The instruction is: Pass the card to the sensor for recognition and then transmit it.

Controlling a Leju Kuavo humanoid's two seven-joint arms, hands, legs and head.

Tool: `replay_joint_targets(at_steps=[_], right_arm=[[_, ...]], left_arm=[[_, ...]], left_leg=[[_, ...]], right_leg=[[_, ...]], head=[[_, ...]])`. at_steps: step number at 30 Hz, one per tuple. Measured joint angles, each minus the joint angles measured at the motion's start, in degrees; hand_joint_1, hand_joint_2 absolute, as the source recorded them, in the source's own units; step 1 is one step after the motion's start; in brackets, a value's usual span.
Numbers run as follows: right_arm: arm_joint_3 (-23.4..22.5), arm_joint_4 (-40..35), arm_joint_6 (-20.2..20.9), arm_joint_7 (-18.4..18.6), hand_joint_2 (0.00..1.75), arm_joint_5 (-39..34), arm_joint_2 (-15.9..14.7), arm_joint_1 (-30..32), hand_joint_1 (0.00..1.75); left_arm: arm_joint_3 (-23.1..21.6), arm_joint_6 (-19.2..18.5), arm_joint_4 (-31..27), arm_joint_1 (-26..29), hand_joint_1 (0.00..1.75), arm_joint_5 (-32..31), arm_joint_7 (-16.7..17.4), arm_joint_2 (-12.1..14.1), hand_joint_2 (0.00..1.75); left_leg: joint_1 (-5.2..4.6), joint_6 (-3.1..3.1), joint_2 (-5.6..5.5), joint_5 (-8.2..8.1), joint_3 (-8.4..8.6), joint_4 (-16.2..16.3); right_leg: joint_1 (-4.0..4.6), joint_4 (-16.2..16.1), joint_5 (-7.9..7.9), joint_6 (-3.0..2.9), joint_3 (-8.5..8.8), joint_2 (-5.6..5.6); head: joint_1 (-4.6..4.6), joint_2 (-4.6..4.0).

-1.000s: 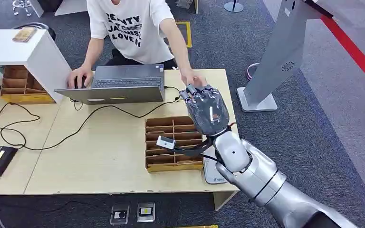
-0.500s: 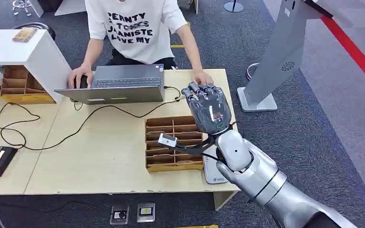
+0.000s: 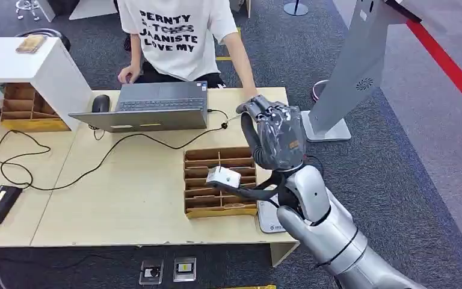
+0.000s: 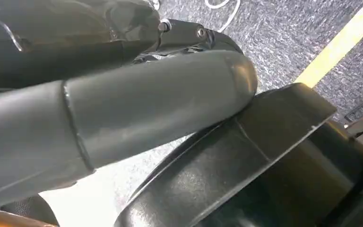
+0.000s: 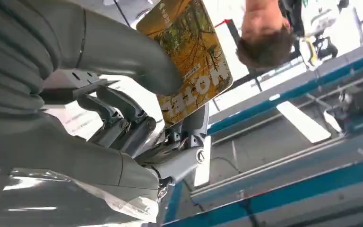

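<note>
Card (image 5: 189,61) pinched in the right robot hand (image 3: 277,135), thumb on its printed face, darker fingers behind; yellow-and-green print, lettering visible in the right wrist view. In the head view that hand sits centre-right of the frame, raised over the far right corner of the bench (image 3: 126,198), back of the hand toward the camera, so the card itself shows there only as a thin edge.

Card's long axis runs out past the fingertips, roughly in line with the fingers.

Key relation, judged: which device is the sensor is unclear. A small white-and-grey reader (image 3: 271,220) lies flat on the bench at lower centre, partly under the forearm, so behind and below the card. A grey kiosk stand (image 3: 355,72) rises at upper right, just beyond the hand. Either way the right arm is the nearer one.

Left robot hand (image 4: 123,109) hangs low, seen close in the left wrist view above dark carpet; whether it is open or closed I cannot tell.

Person (image 3: 174,36) seated at upper centre behind a laptop (image 3: 150,108), one forearm reaching down toward the bench corner near the robot hand. Compartmented wooden tray (image 3: 216,180) lies centre frame.
</note>
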Motion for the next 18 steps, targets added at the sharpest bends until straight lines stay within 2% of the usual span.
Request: replay_joint_targets(at_steps=[2, 4, 10, 14, 16, 18], right_arm=[[-2.2, -2.3, 0.0, -0.2, 1.75, -8.6, 0.0, 1.3, 1.75], [-4.0, -5.0, 0.0, 2.1, 1.75, -13.6, -0.3, 2.2, 1.75], [-6.4, -10.8, 0.0, 5.4, 1.75, -15.4, -2.2, 3.6, 1.75], [-7.1, -14.6, 0.4, 9.7, 1.75, -15.8, -4.8, 5.6, 1.75], [-7.1, -16.6, 3.1, 12.4, 1.75, -16.6, -6.7, 6.8, 1.75], [-7.0, -18.0, 8.2, 15.2, 1.75, -16.5, -8.6, 7.5, 1.75]], left_arm=[[0.0, -0.1, 0.0, 0.0, 0.00, 0.7, 0.0, 0.0, 0.00], [0.0, -0.1, 0.0, 0.2, 0.00, 1.2, 0.0, 0.0, 0.00], [0.1, -0.2, 0.0, 0.3, 0.00, 1.8, 0.0, 0.0, 0.00], [0.1, -0.2, 0.0, 0.5, 0.00, 2.7, 0.0, 0.1, 0.00], [0.2, -0.2, 0.0, 0.5, 0.00, 3.2, 0.0, 0.1, 0.00], [0.2, -0.2, 0.0, 0.6, 0.00, 3.5, 0.0, 0.2, 0.00]], left_leg=[[0.00, 0.00, -0.02, 0.00, 0.01, 0.0], [-0.02, 0.00, 0.00, 0.00, 0.00, 0.0], [-0.02, 0.00, 0.04, 0.00, 0.03, 0.0], [-0.01, 0.00, 0.05, 0.00, 0.03, 0.0], [-0.01, 0.00, 0.04, 0.00, 0.02, 0.0], [-0.02, 0.00, 0.05, 0.00, 0.02, 0.0]], right_leg=[[0.00, 0.0, 0.00, 0.00, 0.02, -0.04], [-0.02, 0.0, 0.01, 0.01, 0.01, -0.01], [-0.01, 0.0, 0.05, 0.00, 0.00, 0.01], [-0.01, 0.0, 0.05, 0.00, -0.01, 0.03], [-0.01, 0.0, 0.05, 0.00, -0.01, 0.02], [-0.02, 0.0, 0.05, 0.00, -0.01, 0.02]], head=[[0.02, -0.02], [0.00, 0.00], [0.00, 0.00], [0.00, 0.00], [0.02, 0.00], [0.00, 0.00]])
